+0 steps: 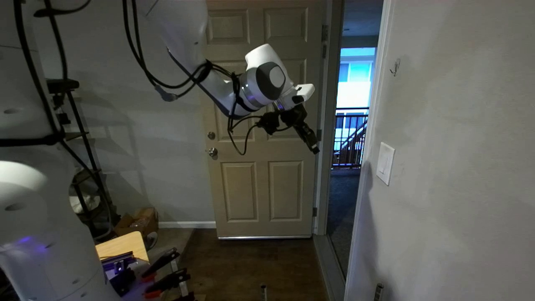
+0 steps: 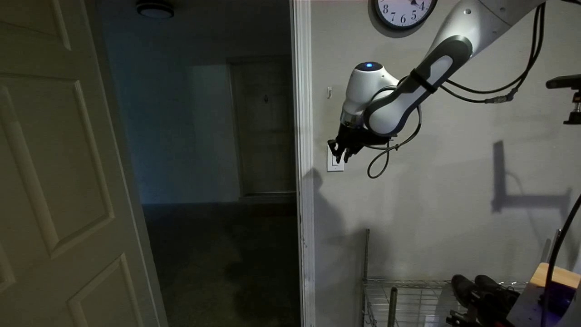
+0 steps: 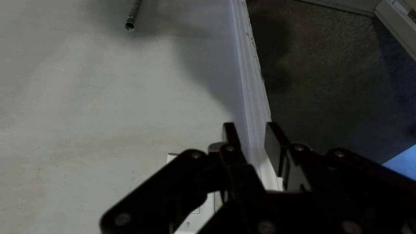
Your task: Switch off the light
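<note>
Black two-finger gripper (image 3: 250, 126) is hanging w/ jaws apart, prob. for pressing; white rectangular switch plate (image 1: 385, 164) is sitting on grey wall (image 1: 464, 138), right of dark doorway (image 2: 213, 181), prob. for easy reach.

Wall clock (image 2: 403, 10), in an exterior view, cut off by the upper frame edge. Numerals (image 2: 402, 19) legible, dark on a white face, left to right along the lower arc: 8, 7, 6, 5, 4. The 6 sits lowest.
</note>
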Motion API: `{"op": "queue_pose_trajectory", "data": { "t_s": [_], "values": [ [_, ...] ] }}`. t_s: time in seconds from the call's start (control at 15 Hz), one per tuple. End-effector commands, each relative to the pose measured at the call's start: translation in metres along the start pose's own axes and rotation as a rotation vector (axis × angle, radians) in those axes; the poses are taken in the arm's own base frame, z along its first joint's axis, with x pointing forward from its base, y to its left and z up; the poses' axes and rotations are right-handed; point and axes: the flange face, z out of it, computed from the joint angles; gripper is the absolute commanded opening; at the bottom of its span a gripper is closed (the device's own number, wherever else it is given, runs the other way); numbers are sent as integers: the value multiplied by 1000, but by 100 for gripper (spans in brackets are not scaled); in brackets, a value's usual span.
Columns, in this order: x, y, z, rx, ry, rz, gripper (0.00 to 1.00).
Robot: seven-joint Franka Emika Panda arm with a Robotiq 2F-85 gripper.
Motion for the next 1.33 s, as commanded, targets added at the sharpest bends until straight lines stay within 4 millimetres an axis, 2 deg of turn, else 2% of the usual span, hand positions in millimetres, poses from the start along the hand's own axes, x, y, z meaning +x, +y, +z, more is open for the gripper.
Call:
{"op": "queue_pose_trajectory", "data": {
  "t_s": [0.0,0.4,0.47,0.53,0.6,0.8,1.0,1.27],
  "values": [
    [0,0,0,0,0,0,30],
    [0,0,0,0,0,0,30],
    [-1,0,3,-7,-8,-5,55],
    [0,0,6,-5,-6,-3,9],
    [2,0,8,-11,5,-2,11],
    [10,1,16,-11,31,3,0],
    [22,5,24,-24,67,7,0],
    [42,9,46,-24,100,52,0]
  ]
}}
